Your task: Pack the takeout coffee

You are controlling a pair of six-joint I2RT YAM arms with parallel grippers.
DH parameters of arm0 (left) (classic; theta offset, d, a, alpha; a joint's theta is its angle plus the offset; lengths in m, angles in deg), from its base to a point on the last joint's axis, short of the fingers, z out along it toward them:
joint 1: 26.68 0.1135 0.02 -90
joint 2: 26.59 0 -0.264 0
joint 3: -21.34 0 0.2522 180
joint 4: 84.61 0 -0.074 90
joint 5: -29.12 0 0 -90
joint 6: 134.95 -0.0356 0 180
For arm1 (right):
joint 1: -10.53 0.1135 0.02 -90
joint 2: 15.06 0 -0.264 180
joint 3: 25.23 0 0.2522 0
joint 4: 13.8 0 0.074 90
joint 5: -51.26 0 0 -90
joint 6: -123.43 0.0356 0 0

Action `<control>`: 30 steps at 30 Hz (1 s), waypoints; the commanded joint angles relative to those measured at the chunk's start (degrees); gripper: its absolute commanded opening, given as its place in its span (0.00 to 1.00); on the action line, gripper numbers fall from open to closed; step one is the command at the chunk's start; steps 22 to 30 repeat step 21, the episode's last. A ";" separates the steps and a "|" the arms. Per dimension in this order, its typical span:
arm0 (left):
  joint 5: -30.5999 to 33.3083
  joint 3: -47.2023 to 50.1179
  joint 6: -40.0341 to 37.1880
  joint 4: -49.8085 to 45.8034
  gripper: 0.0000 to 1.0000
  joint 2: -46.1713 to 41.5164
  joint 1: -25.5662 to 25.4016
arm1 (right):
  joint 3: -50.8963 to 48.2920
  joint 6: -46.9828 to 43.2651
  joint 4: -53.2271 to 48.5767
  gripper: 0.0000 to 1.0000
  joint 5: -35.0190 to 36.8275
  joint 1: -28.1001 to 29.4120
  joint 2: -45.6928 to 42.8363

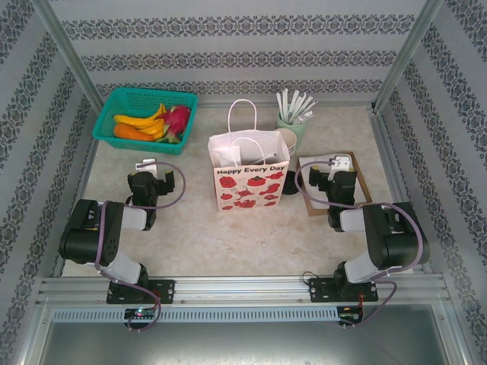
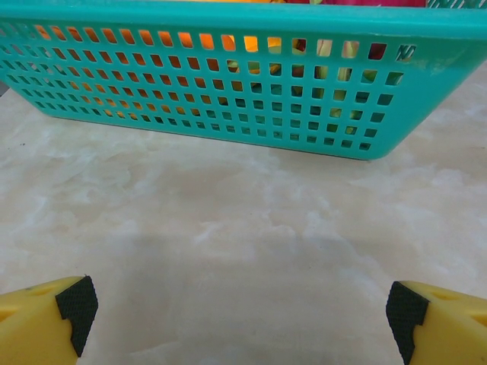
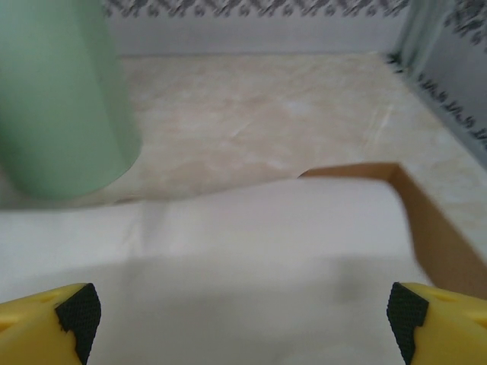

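Though the paper bag (image 1: 249,181) hides most of it, the takeout coffee (image 1: 292,184) shows as a small dark patch at the bag's 3 o'clock side.
Nearest, the left gripper (image 2: 240,312) has its fingers spread wide over bare table (image 2: 228,228), with the teal basket (image 2: 228,99) wall ahead at 12 o'clock. The right gripper (image 3: 242,315) is equally spread above a white sheet (image 3: 228,236) in a brown cardboard tray (image 3: 441,236). The pale green holder (image 3: 61,99) is blurred and cut off at 10 o'clock. Open tabletop lies between the arms, before the bag. The cup's colour is hard to make out, and I cannot tell whether it touches the bag.
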 commanded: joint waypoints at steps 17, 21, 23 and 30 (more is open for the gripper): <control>-1.57 -1.03 0.42 1.43 1.00 0.00 0.75 | 2.12 -0.98 -0.59 0.98 -14.73 -3.75 -0.21; -1.60 -0.72 0.32 1.89 1.00 -0.09 0.75 | 2.03 -1.01 -0.59 0.98 -14.66 -3.75 -0.25; -1.60 -0.72 0.32 1.89 1.00 -0.09 0.75 | 2.03 -1.01 -0.59 0.98 -14.66 -3.75 -0.25; -1.60 -0.72 0.32 1.89 1.00 -0.09 0.75 | 2.03 -1.01 -0.59 0.98 -14.66 -3.75 -0.25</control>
